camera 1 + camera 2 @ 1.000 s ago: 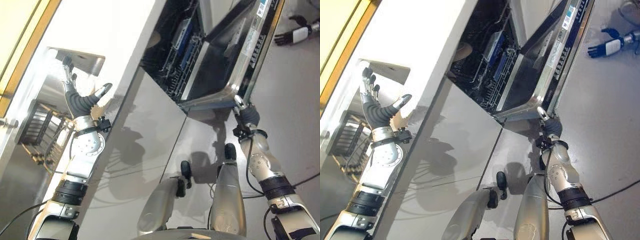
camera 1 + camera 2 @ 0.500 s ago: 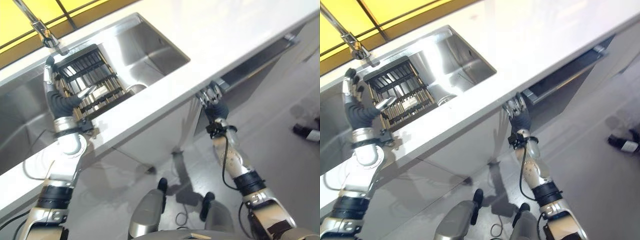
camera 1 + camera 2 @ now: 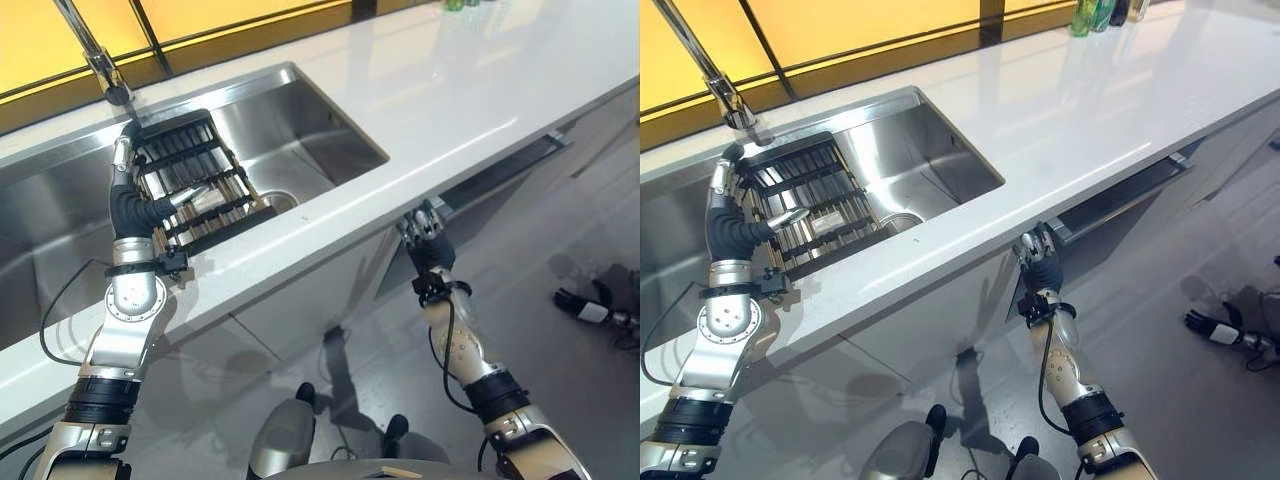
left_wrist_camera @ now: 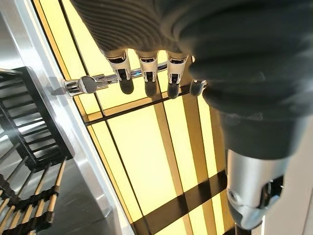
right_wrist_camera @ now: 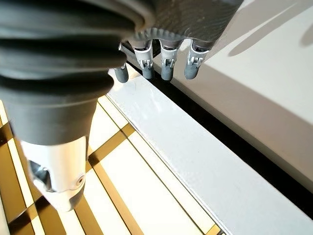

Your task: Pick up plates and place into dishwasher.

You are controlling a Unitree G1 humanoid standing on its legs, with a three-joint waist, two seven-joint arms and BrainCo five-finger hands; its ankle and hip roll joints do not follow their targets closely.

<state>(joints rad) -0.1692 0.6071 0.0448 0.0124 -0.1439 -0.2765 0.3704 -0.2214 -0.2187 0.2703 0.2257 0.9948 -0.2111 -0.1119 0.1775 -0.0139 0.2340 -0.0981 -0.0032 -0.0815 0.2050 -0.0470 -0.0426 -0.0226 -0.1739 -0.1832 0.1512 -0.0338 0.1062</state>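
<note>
My left hand is raised above a black dish rack that sits in the steel sink. Its fingers point forward and slightly up with the thumb spread, holding nothing. Something pale lies on the rack; I cannot tell what it is. My right hand hangs just below the front edge of the white counter, fingers relaxed and empty. Beside it is the dishwasher's front, with a dark gap under the counter. No plate is clearly recognisable.
A chrome tap stands behind the sink in front of yellow panels. Bottles stand at the counter's far end. A dark hand-shaped thing lies on the grey floor to the right.
The camera has swung from the open dishwasher to the sink and counter. The left hand stays raised and open over the rack. The right hand stays low by the counter's edge.
</note>
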